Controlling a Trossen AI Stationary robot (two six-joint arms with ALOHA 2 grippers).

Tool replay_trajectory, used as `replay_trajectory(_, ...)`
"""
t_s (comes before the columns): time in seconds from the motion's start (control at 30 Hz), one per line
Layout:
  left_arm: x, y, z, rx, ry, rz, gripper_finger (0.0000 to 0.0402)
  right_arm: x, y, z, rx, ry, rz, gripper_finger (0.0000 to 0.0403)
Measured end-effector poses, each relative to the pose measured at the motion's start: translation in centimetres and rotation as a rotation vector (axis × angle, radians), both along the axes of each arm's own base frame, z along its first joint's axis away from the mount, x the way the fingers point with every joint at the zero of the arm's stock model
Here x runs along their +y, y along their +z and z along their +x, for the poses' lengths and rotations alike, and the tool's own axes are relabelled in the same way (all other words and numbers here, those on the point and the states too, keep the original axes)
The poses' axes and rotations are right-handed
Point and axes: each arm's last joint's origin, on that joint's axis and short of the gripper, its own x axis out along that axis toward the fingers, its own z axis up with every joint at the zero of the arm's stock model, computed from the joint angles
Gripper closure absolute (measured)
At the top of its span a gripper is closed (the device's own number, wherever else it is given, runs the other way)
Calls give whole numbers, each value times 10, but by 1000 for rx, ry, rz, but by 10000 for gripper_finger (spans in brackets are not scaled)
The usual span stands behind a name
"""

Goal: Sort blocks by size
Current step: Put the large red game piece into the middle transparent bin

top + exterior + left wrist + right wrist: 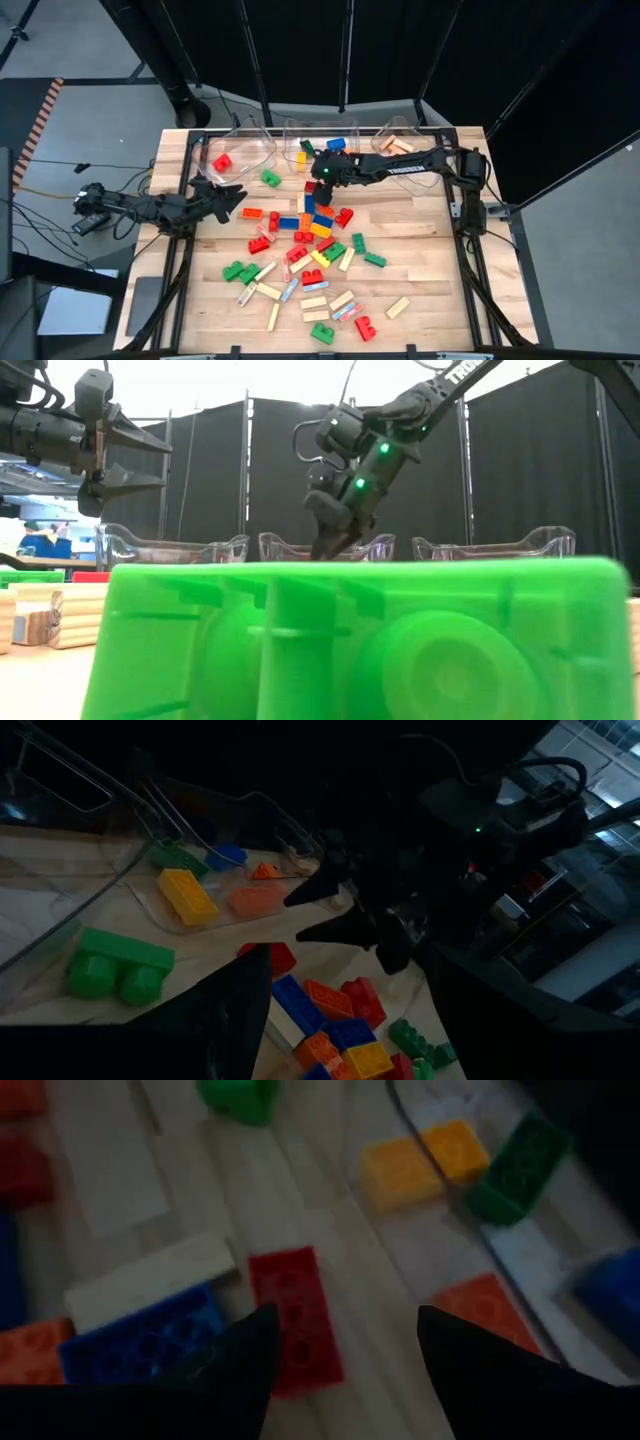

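In the low view a big green studded plastic brick (360, 640) lying right at the lens fills the lower half and hides nearly all of the wooden tabletop (430, 250); only tan wooden bars (35, 615) peek in at one edge. The name TROSSEN is readable on the right arm in the high view.

The high view shows the scatter of small coloured plastic blocks (305, 245) across the tabletop's middle, and three clear plastic bins (245, 150) along the far edge.

The right end effector (345, 1345) hangs with fingers apart over a flat red studded brick (295, 1315), holding nothing; its wrist view is dim.

The left end effector (232, 197) waits near the left bin, fingers spread wide, empty.
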Motion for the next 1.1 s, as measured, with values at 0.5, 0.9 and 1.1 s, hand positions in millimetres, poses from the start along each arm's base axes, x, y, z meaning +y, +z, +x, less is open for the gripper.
replay_trajectory(0.5, 0, -2, 0, 23, 0, 8, 133, 6, -35, 5, 90, 32, 59, 158)
replay_trajectory(0.9, 0, -3, 0, 31, 4, 13, 133, 8, -33, 6, 78, 2, 40, 282)
replay_trajectory(1.1, 0, -3, 0, 31, 4, 13, 133, 14, -34, 7, 68, 8, 117, 389)
